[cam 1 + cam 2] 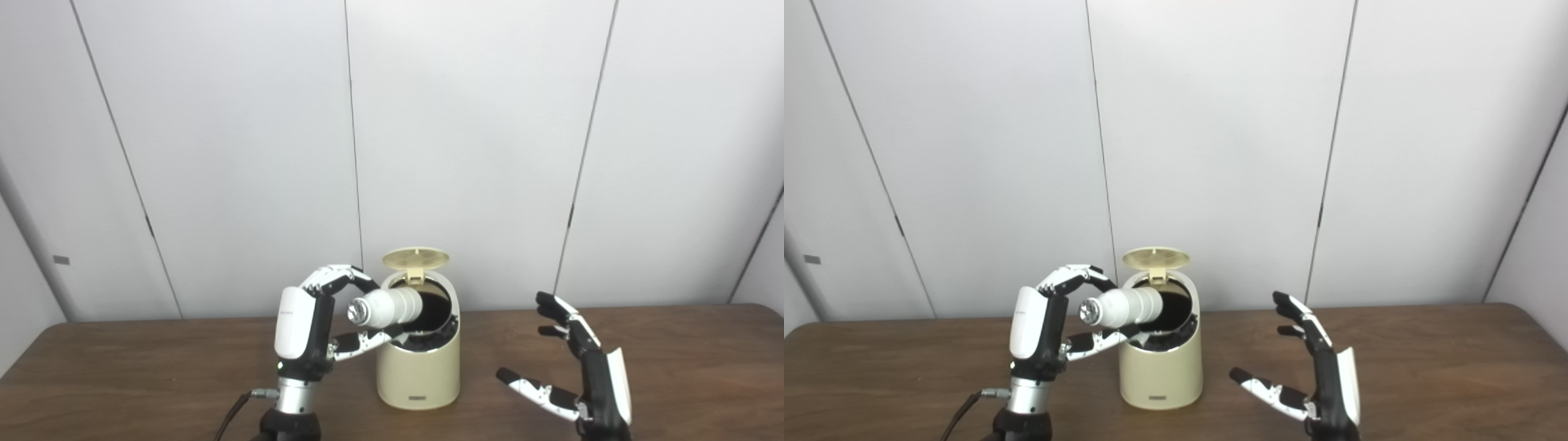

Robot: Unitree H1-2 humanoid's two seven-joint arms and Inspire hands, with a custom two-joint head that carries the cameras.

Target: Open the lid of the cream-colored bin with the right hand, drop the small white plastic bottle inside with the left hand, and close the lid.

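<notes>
The cream-colored bin point(419, 370) stands mid-table with its round lid point(416, 258) flipped up at the back, showing a dark inside. A small white plastic bottle point(387, 307) lies sideways at the bin's mouth, its far end over the opening and its silvery cap pointing left. My left hand point(318, 321) sits just left of the bin, fingers above and thumb below the bottle's cap end; whether it still grips is unclear. My right hand point(576, 373) stands open to the right of the bin, apart from it, holding nothing.
The brown wooden table point(122, 367) runs across the view, backed by a white panelled wall point(478, 135). A cable point(236, 410) trails from my left wrist near the front edge.
</notes>
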